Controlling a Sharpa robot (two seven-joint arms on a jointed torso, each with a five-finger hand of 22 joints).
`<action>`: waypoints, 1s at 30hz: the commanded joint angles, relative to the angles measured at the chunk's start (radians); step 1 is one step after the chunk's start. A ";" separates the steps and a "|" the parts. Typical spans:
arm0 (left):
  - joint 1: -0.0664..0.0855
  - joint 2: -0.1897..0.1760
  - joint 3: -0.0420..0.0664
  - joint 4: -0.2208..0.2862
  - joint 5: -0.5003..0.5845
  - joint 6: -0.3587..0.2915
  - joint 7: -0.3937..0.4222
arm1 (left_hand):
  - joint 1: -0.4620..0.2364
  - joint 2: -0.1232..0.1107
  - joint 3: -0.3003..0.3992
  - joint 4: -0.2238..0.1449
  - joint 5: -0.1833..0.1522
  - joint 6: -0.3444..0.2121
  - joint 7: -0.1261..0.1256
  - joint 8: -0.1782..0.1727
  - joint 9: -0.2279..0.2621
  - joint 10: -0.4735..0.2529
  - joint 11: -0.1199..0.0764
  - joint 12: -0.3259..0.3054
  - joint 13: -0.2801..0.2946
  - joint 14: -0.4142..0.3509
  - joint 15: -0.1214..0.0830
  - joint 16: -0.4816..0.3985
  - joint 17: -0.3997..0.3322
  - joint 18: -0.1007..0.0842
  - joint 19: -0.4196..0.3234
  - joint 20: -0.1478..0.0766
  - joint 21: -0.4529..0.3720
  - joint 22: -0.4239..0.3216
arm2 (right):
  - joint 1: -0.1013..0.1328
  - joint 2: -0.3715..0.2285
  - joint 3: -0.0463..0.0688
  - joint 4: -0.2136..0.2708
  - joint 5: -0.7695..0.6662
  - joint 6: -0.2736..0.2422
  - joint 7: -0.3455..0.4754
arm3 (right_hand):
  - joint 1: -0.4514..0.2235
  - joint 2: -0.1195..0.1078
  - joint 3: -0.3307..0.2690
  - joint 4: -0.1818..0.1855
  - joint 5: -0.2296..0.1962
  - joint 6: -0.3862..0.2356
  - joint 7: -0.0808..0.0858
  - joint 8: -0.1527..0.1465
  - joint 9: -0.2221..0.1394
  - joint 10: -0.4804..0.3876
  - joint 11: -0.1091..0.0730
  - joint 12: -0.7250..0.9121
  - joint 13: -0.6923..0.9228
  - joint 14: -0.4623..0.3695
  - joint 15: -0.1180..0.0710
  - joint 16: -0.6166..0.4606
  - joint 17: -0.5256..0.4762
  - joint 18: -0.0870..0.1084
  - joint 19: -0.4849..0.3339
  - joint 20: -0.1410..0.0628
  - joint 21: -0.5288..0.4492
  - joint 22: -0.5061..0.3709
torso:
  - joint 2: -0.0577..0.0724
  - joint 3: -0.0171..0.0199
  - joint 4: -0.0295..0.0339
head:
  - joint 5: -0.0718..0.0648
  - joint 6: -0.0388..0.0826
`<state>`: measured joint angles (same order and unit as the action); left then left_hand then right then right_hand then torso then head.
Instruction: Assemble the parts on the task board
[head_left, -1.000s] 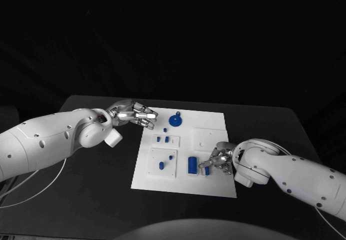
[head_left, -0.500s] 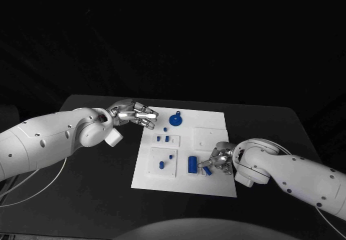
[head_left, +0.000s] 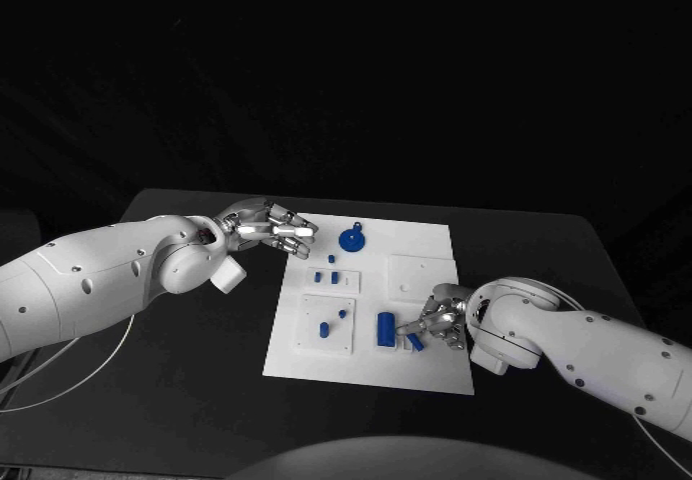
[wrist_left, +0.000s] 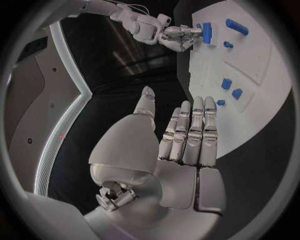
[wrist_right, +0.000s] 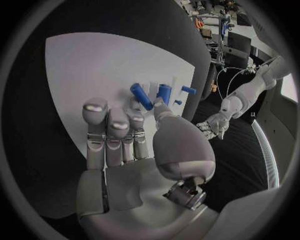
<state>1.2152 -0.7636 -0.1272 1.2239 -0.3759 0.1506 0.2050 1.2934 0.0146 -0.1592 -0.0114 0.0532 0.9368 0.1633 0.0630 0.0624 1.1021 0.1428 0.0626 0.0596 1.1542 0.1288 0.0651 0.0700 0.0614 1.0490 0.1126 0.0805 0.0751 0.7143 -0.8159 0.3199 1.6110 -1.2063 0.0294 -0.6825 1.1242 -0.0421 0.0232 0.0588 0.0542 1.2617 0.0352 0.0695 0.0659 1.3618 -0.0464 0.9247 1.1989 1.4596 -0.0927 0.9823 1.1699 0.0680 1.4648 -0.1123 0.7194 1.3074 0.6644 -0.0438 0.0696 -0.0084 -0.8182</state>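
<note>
Blue peg (head_left: 414, 341) pinched by right hand (head_left: 438, 322), over task board (head_left: 433, 372)

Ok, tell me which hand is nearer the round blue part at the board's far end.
Left. The left hand hovers just beside the round blue part; the right hand works at the board's near end.

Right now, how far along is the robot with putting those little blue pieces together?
Early, it seems. Several blue parts still lie scattered on the task board. The right hand pinches a small blue peg near the board's front edge. The left hand hovers by the far corner, holding nothing.
</note>
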 joint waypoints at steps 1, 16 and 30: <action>0.000 0.002 0.000 0.000 -0.001 0.013 0.003 | 0.007 0.001 -0.002 0.002 -0.005 -0.007 0.002 0.001 0.000 -0.009 0.000 -0.002 0.001 -0.007 -0.001 -0.002 -0.001 -0.002 0.001 0.000 -0.004 0.000 | -0.007 0.001 -0.007 0.004 0.001 0.030 0.002 | 0.002 0.008 0.002 -0.007 -0.006 0.000 0.003 -0.006 0.000 0.001 0.004 0.000 0.001 0.009 0.003 -0.005 0.001 -0.011 0.056 -0.002 0.001 0.056 | 0.000 0.0004 -0.0002 | 0.000 0.000; 0.000 -0.002 0.000 -0.001 -0.003 0.012 0.002 | 0.009 0.001 -0.002 0.001 -0.005 -0.007 0.002 0.001 0.000 -0.009 0.000 -0.002 0.001 -0.007 -0.001 -0.002 -0.001 -0.002 0.002 0.000 -0.004 0.000 | -0.008 -0.026 -0.007 0.026 -0.003 0.033 0.008 | -0.007 -0.020 0.140 -0.012 0.000 0.002 0.001 -0.007 -0.001 -0.001 0.004 0.006 -0.005 0.009 0.006 0.000 -0.005 -0.008 0.057 0.003 0.005 0.058 | 0.000 -0.0001 -0.0006 | 0.001 0.001; 0.000 -0.003 0.000 -0.002 -0.005 0.010 0.000 | 0.009 0.001 -0.002 0.001 -0.005 -0.007 0.002 0.001 0.000 -0.009 0.000 -0.002 0.001 -0.007 -0.001 -0.002 -0.001 -0.002 0.002 0.000 -0.004 0.000 | -0.008 -0.044 -0.006 0.045 0.021 0.039 0.017 | -0.025 -0.038 0.139 0.025 0.001 0.003 0.002 -0.007 -0.001 -0.001 0.005 0.011 -0.009 0.007 0.007 0.002 -0.010 -0.006 0.056 0.004 0.004 0.056 | 0.000 0.0001 0.0002 | 0.000 0.002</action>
<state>1.2152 -0.7671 -0.1274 1.2208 -0.3785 0.1507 0.2020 1.2934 0.0146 -0.1592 -0.0114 0.0532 0.9371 0.1635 0.0630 0.0623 1.1021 0.1428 0.0626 0.0596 1.1542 0.1287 0.0651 0.0701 0.0614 1.0490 0.1126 0.0805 0.0751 0.7081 -0.8579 0.3143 1.6512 -1.2011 0.0418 -0.6763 1.1015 -0.0754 0.1618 0.0809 0.0542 1.2616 0.0352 0.0599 0.0643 1.3616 -0.0464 0.9321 1.1908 1.4631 -0.0892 0.9823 1.1616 0.0681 1.4648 -0.1122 0.7195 1.3073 0.6640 -0.0440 0.0692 -0.0078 -0.8161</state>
